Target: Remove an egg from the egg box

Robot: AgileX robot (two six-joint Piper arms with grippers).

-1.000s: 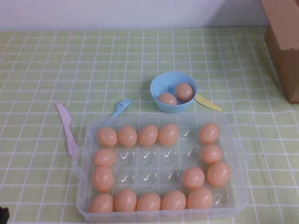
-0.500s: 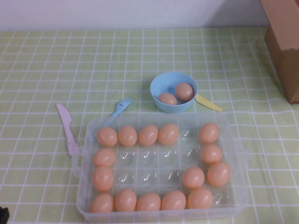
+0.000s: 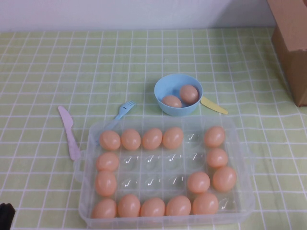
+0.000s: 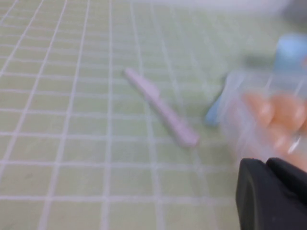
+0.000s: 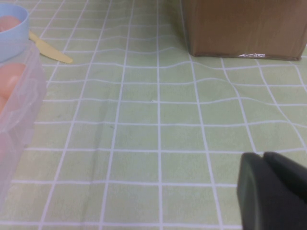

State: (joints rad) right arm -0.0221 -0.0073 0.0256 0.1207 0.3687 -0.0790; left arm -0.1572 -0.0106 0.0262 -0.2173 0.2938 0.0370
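The clear plastic egg box stands at the front middle of the table and holds several peach-orange eggs, such as the egg at its far left corner. Several middle cups are bare. My left gripper shows only as a dark tip at the front left corner, left of the box and apart from it. In the left wrist view the left gripper is shut and empty, with the egg box and its eggs just beyond. My right gripper is shut and empty over bare cloth, with the egg box off to one side.
A light-blue bowl holding two eggs stands behind the box. A yellow knife lies to its right, a blue fork and a pink knife to its left. A cardboard box stands at the far right.
The dark tip of my left gripper has come a little further into the front left corner of the high view. The eggs and box have not moved.
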